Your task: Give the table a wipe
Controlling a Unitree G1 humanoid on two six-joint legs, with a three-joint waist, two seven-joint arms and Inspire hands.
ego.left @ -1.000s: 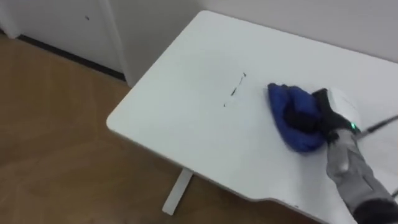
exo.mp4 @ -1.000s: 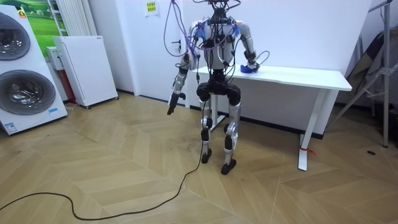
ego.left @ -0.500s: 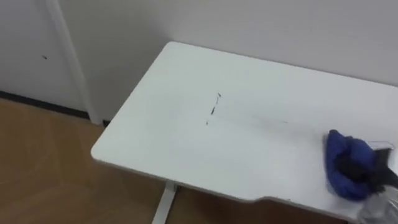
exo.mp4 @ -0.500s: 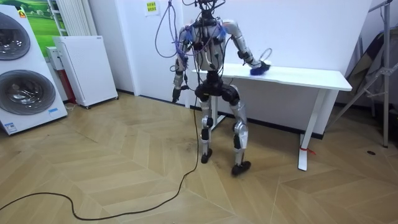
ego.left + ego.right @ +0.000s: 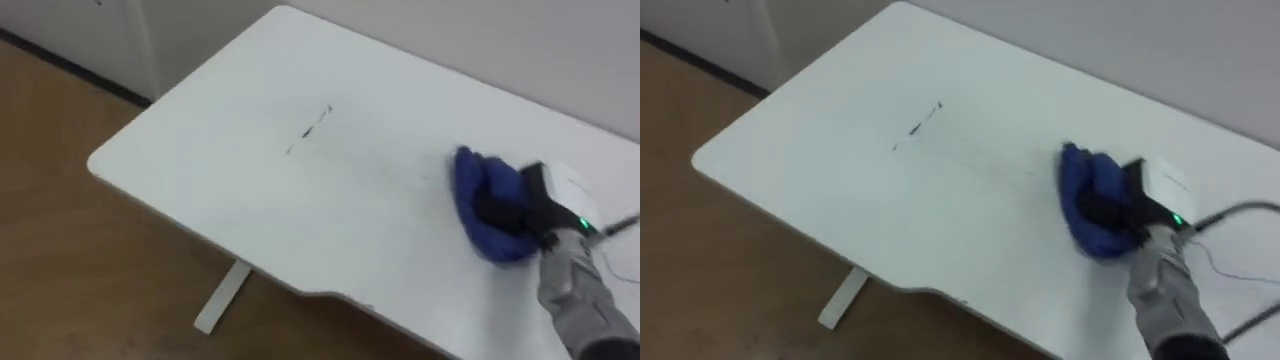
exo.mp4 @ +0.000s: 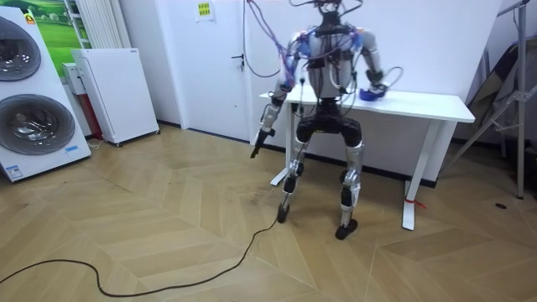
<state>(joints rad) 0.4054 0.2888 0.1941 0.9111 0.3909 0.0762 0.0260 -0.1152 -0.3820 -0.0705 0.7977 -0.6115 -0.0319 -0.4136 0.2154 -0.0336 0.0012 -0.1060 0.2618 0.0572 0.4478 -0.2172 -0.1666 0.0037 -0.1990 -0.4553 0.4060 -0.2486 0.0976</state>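
One thin dark streak (image 5: 312, 124) marks the left half of the white table (image 5: 200, 170), slanting from near-left to far-right, and we see bare tabletop all around it. Left of the table lies wooden floor (image 5: 50, 250), and the table's white foot (image 5: 222, 297) shows below its near edge. Well to the right of the streak, the blue cloth (image 5: 478, 185) sits bunched on the tabletop, about midway between the near and far edges. Its long axis runs from far-left to near-right, with the narrower end pointing away towards the wall. The right hand (image 5: 525, 205) rests on the cloth's right side, its dark fingers curled into the folds and gripping it, so that part of the cloth is hidden beneath them. The table's right end is cut off by the picture's edge. In the room view, a washing machine (image 6: 29, 101) and a white cabinet (image 6: 113, 92) stand far to the left, then a door (image 6: 210, 67). The robot stands at the table's long side, its left hand (image 6: 261, 143) hanging low beside it; we cannot tell whether that hand is open or closed.
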